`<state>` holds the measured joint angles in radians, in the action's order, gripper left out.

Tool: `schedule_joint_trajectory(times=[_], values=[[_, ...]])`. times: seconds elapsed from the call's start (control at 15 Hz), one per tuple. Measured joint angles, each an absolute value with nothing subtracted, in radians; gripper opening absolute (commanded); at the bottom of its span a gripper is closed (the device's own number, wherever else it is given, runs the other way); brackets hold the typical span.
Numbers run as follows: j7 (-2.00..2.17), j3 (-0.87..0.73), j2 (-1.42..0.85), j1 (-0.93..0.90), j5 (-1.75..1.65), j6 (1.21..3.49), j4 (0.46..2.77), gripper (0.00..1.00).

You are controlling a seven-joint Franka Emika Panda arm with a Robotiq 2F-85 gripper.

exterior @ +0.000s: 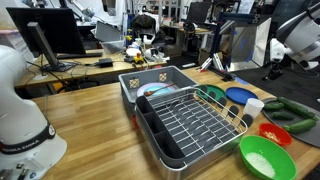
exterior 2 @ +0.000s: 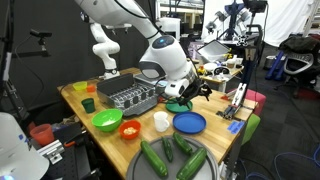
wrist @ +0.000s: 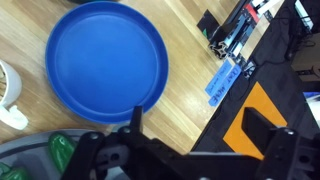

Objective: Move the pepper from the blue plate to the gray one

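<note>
The blue plate lies empty on the wooden table and shows in both exterior views. My gripper is open and empty, hovering over the table edge just beside the blue plate. The gray plate lies near the blue plate. Several dark green elongated vegetables lie on it. I cannot tell which of them is the pepper. Two green pieces show at the lower left of the wrist view.
A white cup stands beside the blue plate. A red bowl and a green bowl are further along. A gray tub with a wire dish rack fills the table's middle. A blue tape label is near the table edge.
</note>
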<state>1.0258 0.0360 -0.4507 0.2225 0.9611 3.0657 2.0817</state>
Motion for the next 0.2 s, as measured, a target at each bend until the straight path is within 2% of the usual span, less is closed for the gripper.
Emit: schedule_joint_trajectory(times=[0.2], values=[[1.022, 0.039, -0.451, 0.226, 0.961, 3.066, 2.082, 1.0]])
